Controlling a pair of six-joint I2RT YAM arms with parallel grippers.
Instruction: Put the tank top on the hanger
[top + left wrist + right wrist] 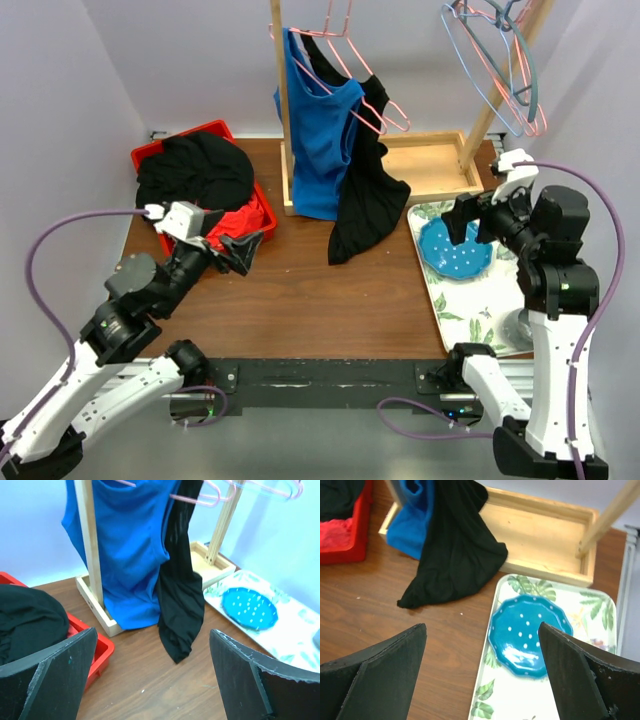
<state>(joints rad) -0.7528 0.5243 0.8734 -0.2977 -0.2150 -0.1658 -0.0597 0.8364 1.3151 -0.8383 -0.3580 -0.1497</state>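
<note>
The black tank top [365, 185] hangs from a pink wire hanger [388, 112] on the wooden rack, right of the blue top. Its lower end droops onto the table. It also shows in the left wrist view [180, 595] and the right wrist view [455, 555]. The hanger's arm shows in the left wrist view [202, 499]. My left gripper [243, 252] is open and empty, high over the table by the red bin, left of the top [150, 645]. My right gripper [468, 222] is open and empty above the blue plate, right of the top [480, 632].
A blue tank top [318, 130] hangs beside the rack post [283, 110]. A red bin [255, 215] holds a black garment heap [195, 170]. The rack's wooden base [435, 165] and a leaf-print tray [480, 300] with a blue plate [455, 250] lie on the right. Teal and pink hangers [500, 65] hang top right.
</note>
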